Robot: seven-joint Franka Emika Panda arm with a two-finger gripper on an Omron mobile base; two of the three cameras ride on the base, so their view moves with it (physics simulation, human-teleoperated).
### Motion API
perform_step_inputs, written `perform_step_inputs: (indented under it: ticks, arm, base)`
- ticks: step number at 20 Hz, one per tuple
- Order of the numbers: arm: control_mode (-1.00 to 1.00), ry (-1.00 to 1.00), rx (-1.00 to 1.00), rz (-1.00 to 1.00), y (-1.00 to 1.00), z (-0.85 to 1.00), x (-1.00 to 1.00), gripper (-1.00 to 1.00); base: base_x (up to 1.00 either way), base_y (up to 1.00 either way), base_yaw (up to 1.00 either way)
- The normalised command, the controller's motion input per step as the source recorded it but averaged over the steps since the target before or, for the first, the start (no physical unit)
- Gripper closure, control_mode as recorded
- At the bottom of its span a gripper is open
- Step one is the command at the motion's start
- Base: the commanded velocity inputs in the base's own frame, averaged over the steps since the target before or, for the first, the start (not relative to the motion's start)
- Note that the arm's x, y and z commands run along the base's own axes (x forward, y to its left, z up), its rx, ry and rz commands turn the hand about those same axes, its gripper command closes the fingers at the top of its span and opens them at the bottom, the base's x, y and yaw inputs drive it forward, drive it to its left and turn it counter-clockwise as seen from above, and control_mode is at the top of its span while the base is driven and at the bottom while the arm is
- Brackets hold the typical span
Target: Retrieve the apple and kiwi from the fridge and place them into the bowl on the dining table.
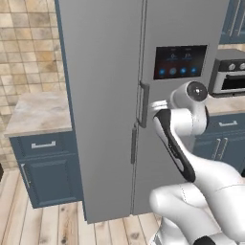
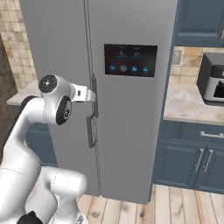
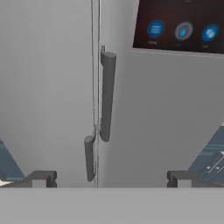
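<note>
The fridge [image 1: 105, 95] stands shut straight ahead, both grey doors closed, its two dark bar handles [image 3: 107, 94] staggered along the centre seam and the black dispenser panel [image 2: 130, 60] on the right-hand door. The hand [image 3: 109, 178] hangs just in front of those handles, its fingers [image 3: 41, 178] spread wide and holding nothing. A beige worktop [image 1: 38, 112] over blue cabinets [image 1: 45, 167] sits to the left.
</note>
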Motion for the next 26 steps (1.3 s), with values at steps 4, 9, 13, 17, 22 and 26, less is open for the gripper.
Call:
perform_step_inputs:
  ticks: [4, 9, 13, 17, 22, 26]
  arm:
    - [-1.00, 0.00, 0.00, 0.01, 0.00, -0.30, 0.52, -1.00]
    - [-1.00, 0.00, 0.00, 0.02, 0.00, -0.23, 0.52, -1.00]
    - [-1.00, 0.00, 0.00, 0.01, 0.00, -0.06, 0.50, -1.00]
    - [-1.00, 0.00, 0.00, 0.00, 0.00, -0.03, 0.55, -1.00]
    - [-1.00, 0.00, 0.00, 0.00, 0.00, -0.08, 0.57, -1.00]
    - [-1.00, 0.00, 0.00, 0.00, 0.00, -0.19, 0.54, -1.00]
  base:
    - [0.00, 0.00, 0.00]
    - [0.00, 0.00, 0.00]
    - [0.00, 0.00, 0.00]
    - [0.00, 0.00, 0.00]
    - [0.00, 0.00, 0.00]
    - [0.00, 0.00, 0.00]
